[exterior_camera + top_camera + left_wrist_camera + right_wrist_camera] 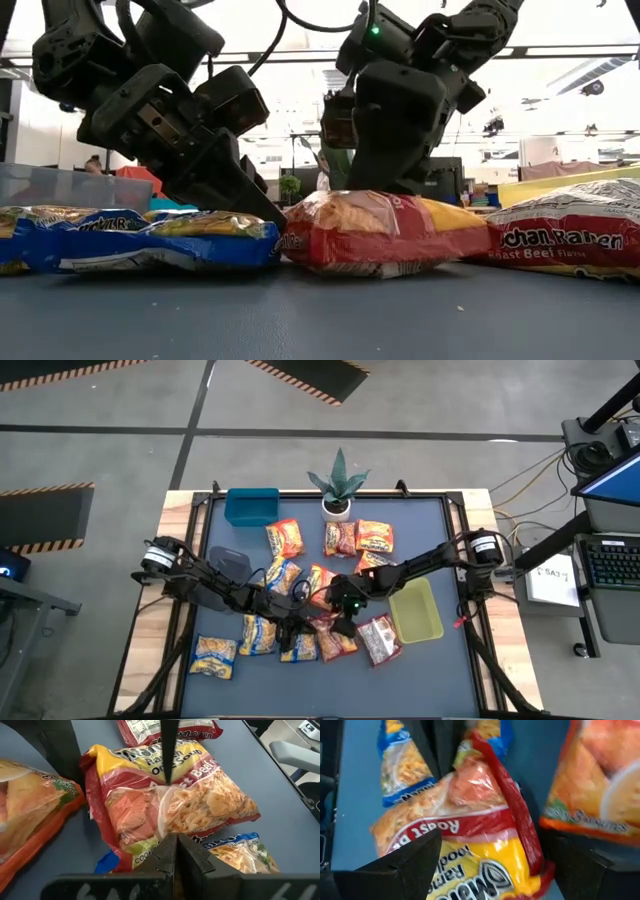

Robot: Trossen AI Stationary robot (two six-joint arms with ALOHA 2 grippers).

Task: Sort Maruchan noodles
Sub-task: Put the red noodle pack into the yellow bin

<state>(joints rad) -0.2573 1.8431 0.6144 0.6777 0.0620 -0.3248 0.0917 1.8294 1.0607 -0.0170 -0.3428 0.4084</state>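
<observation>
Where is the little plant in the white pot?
In the high view, the potted plant stands at the table's far edge, near the middle. The blue bin is on its left, and orange noodle packets lie just in front of it.

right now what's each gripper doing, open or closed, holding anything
Left gripper: shut, holding nothing, its tip at the edge of the red roast beef packet.
Right gripper: open, straddling that same packet, not yet gripping.
</observation>
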